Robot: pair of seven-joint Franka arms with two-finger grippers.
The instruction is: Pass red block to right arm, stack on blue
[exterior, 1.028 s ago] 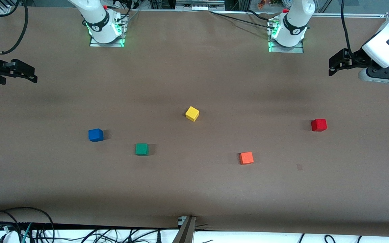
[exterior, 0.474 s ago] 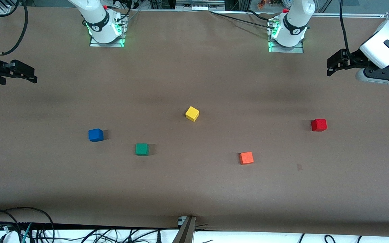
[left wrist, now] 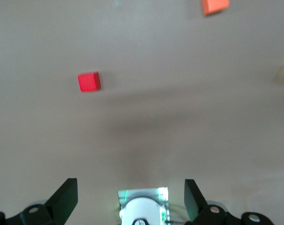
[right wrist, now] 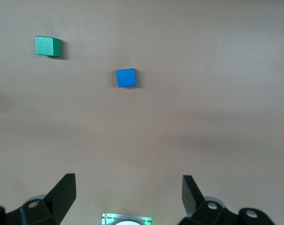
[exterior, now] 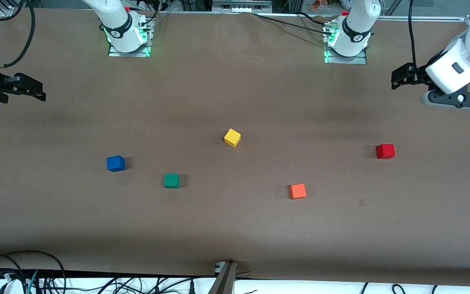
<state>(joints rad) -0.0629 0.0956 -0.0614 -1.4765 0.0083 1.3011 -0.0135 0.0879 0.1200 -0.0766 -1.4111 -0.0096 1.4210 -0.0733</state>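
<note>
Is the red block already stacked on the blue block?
No, the red block sits on the table apart from the blue block.

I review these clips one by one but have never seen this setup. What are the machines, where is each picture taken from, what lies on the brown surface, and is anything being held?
Two white robot arms stand at a brown table. The front view looks down from across it; the other two come from cameras on each arm's wrist. Five small cubes lie apart: red block toward the left arm's end, orange-red cube, yellow cube, green cube, and blue cube toward the right arm's end. The left gripper hangs open above the table's edge, its wrist view showing the red block. The right gripper waits open, seeing the blue cube. Nothing is held.
</note>
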